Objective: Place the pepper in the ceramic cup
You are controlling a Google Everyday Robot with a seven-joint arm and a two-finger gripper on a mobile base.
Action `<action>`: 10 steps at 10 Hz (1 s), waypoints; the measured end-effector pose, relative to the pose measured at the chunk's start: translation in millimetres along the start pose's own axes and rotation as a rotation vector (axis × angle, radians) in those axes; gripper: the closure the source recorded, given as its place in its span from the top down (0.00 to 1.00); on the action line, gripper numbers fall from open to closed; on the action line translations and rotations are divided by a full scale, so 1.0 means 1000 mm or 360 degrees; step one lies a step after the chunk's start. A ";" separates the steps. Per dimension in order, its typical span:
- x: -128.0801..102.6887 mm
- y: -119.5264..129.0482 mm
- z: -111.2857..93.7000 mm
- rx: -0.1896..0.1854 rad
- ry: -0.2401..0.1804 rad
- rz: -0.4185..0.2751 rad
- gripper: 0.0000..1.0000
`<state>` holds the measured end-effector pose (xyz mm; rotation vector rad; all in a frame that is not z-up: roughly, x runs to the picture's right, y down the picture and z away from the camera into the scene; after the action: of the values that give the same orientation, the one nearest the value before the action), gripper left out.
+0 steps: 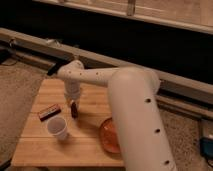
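Note:
The pepper (74, 110) is small and dark red. It hangs upright just under my gripper (73, 101), over the wooden table (45, 150). The gripper points down from the white arm and is shut on the pepper's top end. The white ceramic cup (57, 128) stands upright on the table, a little in front and to the left of the pepper. The pepper is outside the cup, to its upper right.
A flat dark bar (49, 112) lies left of the gripper, behind the cup. A round orange dish (107, 136) sits at the right, partly hidden by my thick arm (135, 115). Carpeted floor surrounds the table; a dark rail runs behind it.

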<state>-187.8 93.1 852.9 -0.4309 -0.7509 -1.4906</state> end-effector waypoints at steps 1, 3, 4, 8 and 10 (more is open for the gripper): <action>0.005 0.005 -0.019 0.0055 0.0049 0.0045 0.00; 0.010 0.015 -0.054 0.0154 0.0152 0.0112 0.00; 0.009 0.018 -0.072 0.0210 0.0211 0.0129 0.00; -0.031 0.013 -0.134 0.0434 0.0410 0.0113 0.00; -0.058 0.002 -0.147 0.0495 0.0451 0.0083 0.00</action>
<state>-154.3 34.7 709.6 -0.0028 -0.7230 -1.3226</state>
